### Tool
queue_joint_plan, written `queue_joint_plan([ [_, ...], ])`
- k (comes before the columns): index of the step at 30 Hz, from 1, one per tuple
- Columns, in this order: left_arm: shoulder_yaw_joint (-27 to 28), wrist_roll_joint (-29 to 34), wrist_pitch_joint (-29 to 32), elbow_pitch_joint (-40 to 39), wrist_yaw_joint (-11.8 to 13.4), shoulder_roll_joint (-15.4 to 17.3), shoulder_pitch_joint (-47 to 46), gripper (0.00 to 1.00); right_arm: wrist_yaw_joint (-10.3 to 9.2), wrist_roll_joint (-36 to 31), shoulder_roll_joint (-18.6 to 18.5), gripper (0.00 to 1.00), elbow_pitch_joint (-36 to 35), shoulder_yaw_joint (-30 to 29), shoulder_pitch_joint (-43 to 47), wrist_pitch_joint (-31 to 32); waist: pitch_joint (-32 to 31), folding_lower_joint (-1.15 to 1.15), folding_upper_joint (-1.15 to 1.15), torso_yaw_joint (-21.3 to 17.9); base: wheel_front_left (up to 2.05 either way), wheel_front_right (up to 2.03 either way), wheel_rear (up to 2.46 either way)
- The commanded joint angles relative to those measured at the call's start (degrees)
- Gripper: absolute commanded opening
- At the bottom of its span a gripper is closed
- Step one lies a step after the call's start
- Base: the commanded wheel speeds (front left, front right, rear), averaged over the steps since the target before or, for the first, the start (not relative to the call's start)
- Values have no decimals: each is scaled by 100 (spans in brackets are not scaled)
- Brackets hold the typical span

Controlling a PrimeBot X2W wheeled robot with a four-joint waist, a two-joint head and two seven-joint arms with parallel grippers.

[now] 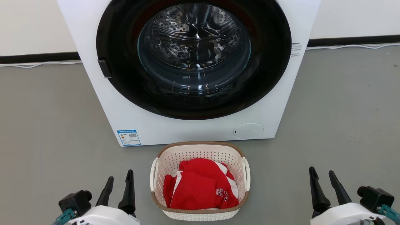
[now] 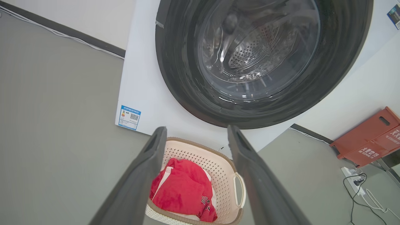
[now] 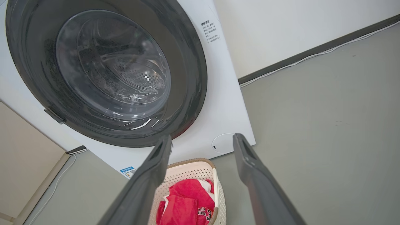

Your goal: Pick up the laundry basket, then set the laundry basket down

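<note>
The cream perforated laundry basket (image 1: 200,153) sits upright on the floor, holding red clothing.

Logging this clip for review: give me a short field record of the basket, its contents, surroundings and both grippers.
basket: small cream-white perforated plastic laundry basket, brown rim, on grey floor
contents: red-and-white garment
behind: big white washing machine, black round door
left gripper: jaws open, empty, apart from basket
right gripper: jaws open, empty, apart from basket

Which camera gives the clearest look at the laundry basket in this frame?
The head view: the whole laundry basket shows, brown rim, both side handles and the red garment inside. The left wrist view has it partly behind the left gripper; the right wrist view cuts it off at the bottom edge.
</note>
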Motion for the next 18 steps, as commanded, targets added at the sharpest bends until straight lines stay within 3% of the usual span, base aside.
queue_joint_plan([
  [1,93,272,-101,-176,42,53,-165,100,30,-265,-94,100,-93,123,-225,-117,2,0,0,-2,0,0,0],
  [18,114,1433,-375,-149,63,74,-136,100,35,-1421,-136,100,39,145,-262,-384,22,0,0,-64,0,0,0],
])
